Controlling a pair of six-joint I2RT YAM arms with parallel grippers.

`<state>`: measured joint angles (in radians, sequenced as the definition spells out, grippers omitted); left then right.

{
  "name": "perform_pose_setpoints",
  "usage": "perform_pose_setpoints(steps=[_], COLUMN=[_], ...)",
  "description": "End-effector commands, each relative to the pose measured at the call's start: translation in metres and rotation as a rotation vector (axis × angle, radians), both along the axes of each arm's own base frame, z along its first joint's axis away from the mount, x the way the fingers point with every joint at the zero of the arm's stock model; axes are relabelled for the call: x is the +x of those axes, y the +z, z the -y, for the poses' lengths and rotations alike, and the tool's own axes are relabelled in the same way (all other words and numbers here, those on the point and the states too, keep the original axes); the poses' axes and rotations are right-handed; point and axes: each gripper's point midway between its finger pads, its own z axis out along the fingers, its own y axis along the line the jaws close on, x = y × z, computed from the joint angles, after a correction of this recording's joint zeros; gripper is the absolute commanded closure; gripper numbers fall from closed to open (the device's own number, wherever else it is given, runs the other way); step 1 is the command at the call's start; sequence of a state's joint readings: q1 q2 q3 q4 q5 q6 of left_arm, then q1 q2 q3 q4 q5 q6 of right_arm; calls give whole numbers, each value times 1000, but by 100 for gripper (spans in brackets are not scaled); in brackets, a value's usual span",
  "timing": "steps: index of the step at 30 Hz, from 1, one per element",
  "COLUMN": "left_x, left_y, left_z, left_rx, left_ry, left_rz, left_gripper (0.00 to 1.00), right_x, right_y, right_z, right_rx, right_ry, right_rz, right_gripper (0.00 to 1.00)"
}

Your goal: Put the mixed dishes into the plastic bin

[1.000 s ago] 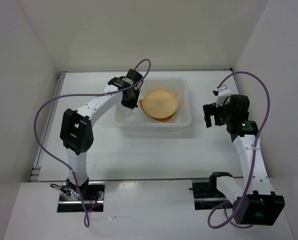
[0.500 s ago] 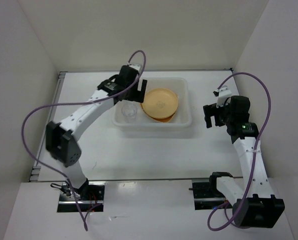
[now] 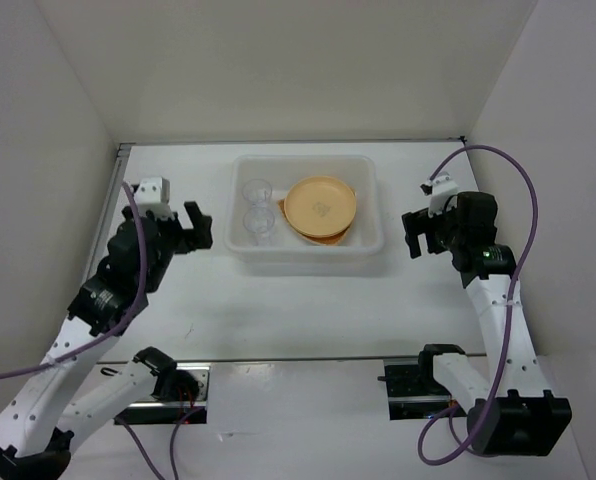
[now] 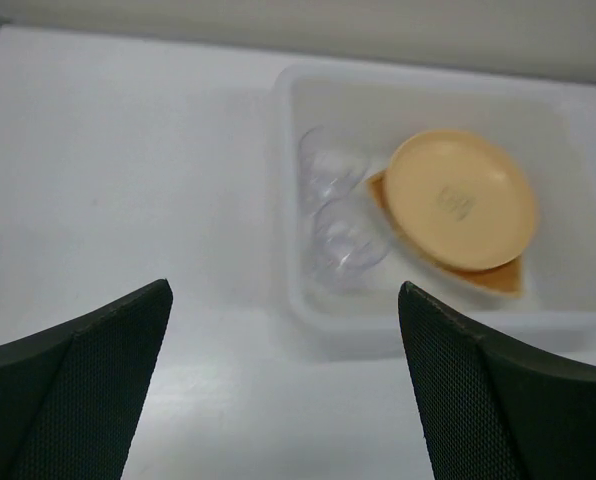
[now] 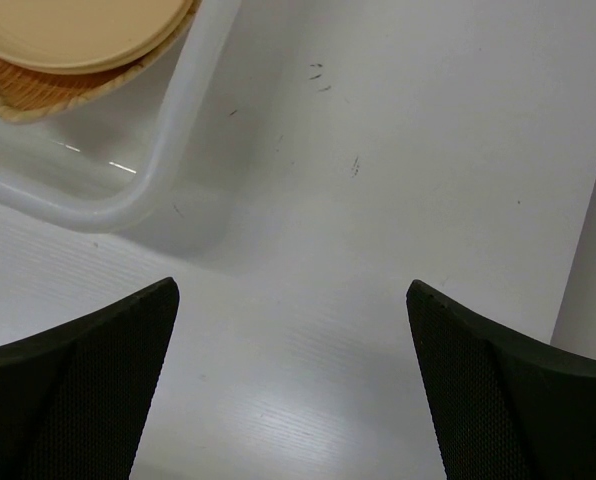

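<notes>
Left gripper (image 3: 192,230), at the left middle of the overhead frame, hangs with its jaws spread wide and nothing between them. Its wrist view shows the two dark fingers (image 4: 88,390) in the lower corners with bare table (image 3: 308,310) between. The left arm climbs folded from the bottom left corner, with the gripper facing right toward the plastic bin (image 3: 306,262) and well apart from it.

Right gripper (image 3: 415,232), at the right middle, is likewise parted and empty. It faces left near the bin's right end without touching it, on an arm rising from the bottom right.

The bin sits on the table at upper centre, its long axis running left to right. Inside, two clear cups (image 3: 259,208) stand upright in the left end, one behind the other. In the right part, a yellow-orange plate (image 3: 320,204) lies face up on the woven tray (image 3: 324,238). The tray's edge shows below the plate. The right wrist view catches the bin's rounded corner (image 5: 163,160) at upper left.
</notes>
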<state>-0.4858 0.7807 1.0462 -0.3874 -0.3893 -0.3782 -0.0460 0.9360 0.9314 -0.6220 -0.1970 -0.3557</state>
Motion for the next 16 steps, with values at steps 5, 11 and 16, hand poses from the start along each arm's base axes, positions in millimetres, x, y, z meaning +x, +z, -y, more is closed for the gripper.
perform_pose_setpoints(steps=[5,11,16], left_x=[-72,-114,-114], left_y=[-25,-30,-35], left_z=[-91,-115,-120], left_rx=[-111,-296,-292], left_ry=[310,333,371], left_rz=[165,329,290], left_gripper=[0,0,0], right_x=[-4,-5,-3], right_y=[33,34,36], right_z=[-18,-15,-9], right_rx=[7,9,-2], right_ry=[106,78,45], right_rz=[99,122,141], right_gripper=[1,1,1])
